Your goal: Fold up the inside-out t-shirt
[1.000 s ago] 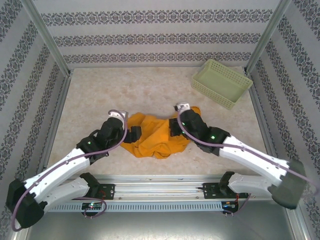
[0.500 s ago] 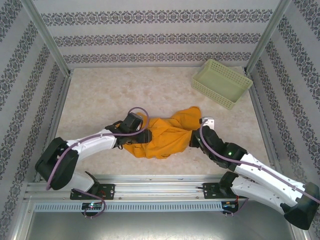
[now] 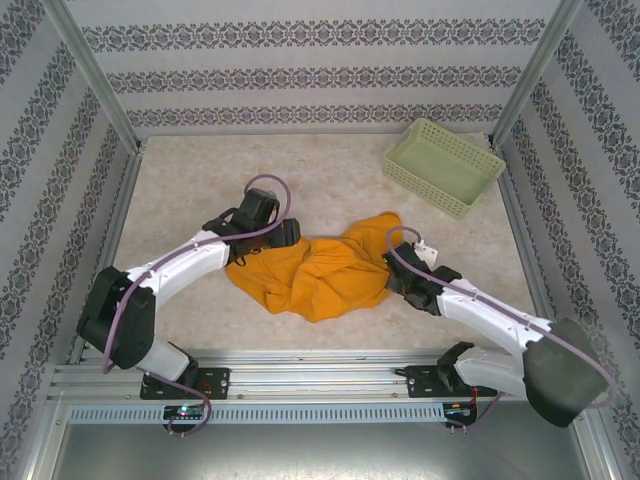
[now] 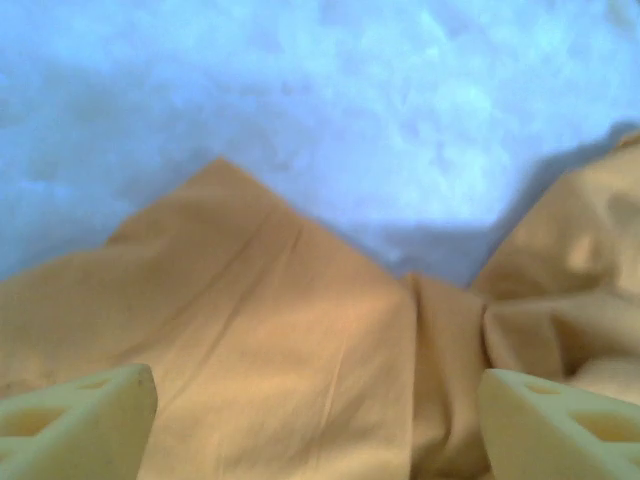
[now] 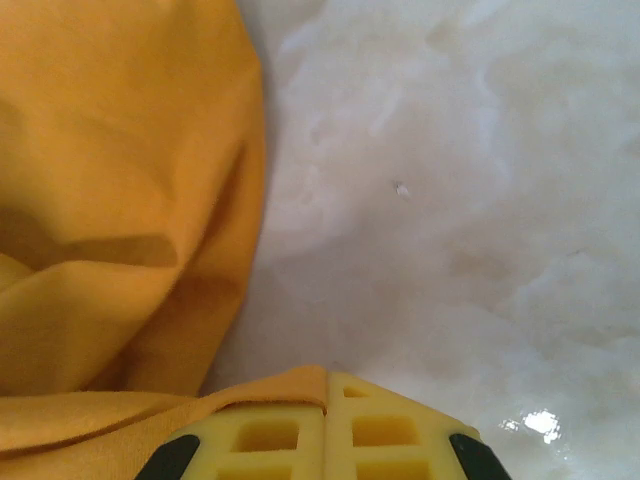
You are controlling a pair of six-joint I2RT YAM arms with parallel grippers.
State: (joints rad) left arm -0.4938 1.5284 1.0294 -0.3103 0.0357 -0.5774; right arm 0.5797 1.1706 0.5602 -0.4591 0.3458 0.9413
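Task barely started. Shirt (image 3: pixel 320 278) is a crumpled orange heap in the middle of the surface (image 3: pixel 200 180), closer to the near edge than the far one. No flat panel, no sleeve laid out, no neat fold line, and no print in sight. Can't tell from the heap which side faces out. Left to do, as I judge it: spread it flat, turn it if needed, then make all the folds. Basket (image 3: pixel 445 165) sits far right, well apart from the shirt.

Left arm: elbow swung out to the far left, forearm running right and away to the shirt's far-left edge. Left gripper (image 3: pixel 288 236) is low over that edge. In the wrist view its fingers (image 4: pixel 75 420) stand wide apart with a smooth cloth flap under and between them, nothing pinched.

Right arm: elbow out at the near right, forearm running left, low over the surface. Right gripper (image 3: pixel 393 283) is at the shirt's right edge. Its jaws are closed together, and in the wrist view a thin cloth hem runs into the seam between them, so it looks clamped on the shirt's edge. Bare surface lies beyond it.
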